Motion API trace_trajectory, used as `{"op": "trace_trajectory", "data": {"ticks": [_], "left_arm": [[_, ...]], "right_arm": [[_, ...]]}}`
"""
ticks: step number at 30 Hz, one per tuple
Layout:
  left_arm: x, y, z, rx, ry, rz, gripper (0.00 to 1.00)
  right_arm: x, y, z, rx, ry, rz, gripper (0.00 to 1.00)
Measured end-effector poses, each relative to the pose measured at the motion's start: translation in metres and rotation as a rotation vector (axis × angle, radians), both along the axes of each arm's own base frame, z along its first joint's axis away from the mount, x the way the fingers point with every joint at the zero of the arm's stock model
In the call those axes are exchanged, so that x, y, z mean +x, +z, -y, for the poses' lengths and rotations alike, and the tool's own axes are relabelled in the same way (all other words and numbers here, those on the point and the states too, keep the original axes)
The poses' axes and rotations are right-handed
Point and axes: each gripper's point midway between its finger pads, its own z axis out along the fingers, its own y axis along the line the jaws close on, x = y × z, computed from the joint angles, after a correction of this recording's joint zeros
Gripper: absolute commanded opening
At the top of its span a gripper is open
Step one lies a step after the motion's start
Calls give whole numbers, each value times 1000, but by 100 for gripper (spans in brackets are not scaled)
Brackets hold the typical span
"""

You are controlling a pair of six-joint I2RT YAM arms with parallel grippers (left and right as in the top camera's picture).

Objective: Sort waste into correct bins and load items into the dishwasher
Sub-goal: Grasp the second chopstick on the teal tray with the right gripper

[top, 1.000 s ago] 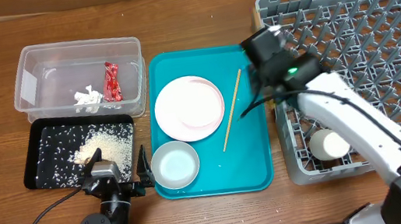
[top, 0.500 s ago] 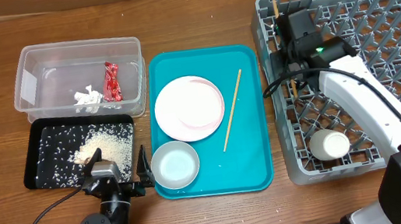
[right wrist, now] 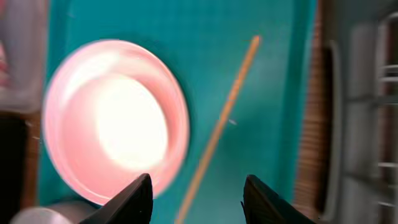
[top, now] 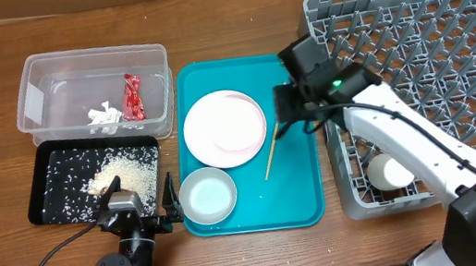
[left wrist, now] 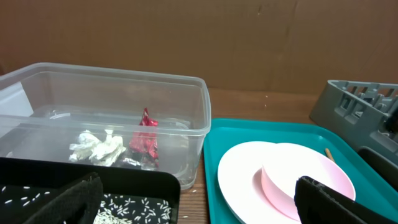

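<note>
Looking down from the right wrist first, we see the right gripper [right wrist: 198,202] w/ jaws part open, holding nothing. One chopstick [right wrist: 217,130] lies on the teal tray [right wrist: 280,37]; its lower end runs into the gap btwn the fingers, nearer the frame-left one, not clamped. The plate [right wrist: 115,121] sits left of the chopstick, and the dish rack [right wrist: 367,124] is at frame right. On the left wrist view, the left gripper [left wrist: 198,186] has wide, empty jaws. A bowl [left wrist: 280,186] is just ahead at lower right. Beyond, at frame left, is the clear tub [left wrist: 186,106] w/ tissue [left wrist: 96,148] & red wrapper [left wrist: 146,137] inside.
</note>
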Motion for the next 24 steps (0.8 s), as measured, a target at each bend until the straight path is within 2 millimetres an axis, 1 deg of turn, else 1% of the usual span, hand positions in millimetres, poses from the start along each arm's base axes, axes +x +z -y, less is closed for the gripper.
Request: {"op": "trace_trajectory", "data": {"ticks": [1,3,7,9,10,11,14,18,19,21,22,24], "left_arm": [[0,0,0,0,0,0,100],[0,0,0,0,0,0,100],[0,0,0,0,0,0,100],[0,0,0,0,0,0,100],[0,0,0,0,0,0,100],[0,0,0,0,0,0,100],[0,0,0,0,0,0,100],[0,0,0,0,0,0,100],[0,0,0,0,0,0,100],[0,0,0,0,0,0,100],[0,0,0,0,0,0,100],[0,0,0,0,0,0,100]], "right_arm": [[2,-3,-4,23,-34,-7,49],[8,-14,-8,47,-93,-33,49],[21,-60,-13,50,-184,-96,49],[22,-81,-12,38,-215,-128,49],[22,-89,-10,33,-233,-146,47],[21,-97,-8,26,-247,-163,43],[20,-109,-2,13,-283,-188,29],[16,-116,2,-3,-312,-217,18],[16,-117,2,-3,-317,-219,13],[14,-118,3,-5,-329,-227,7],[13,-119,4,-9,-331,-231,4],[11,-118,5,-13,-339,-242,4]]}}
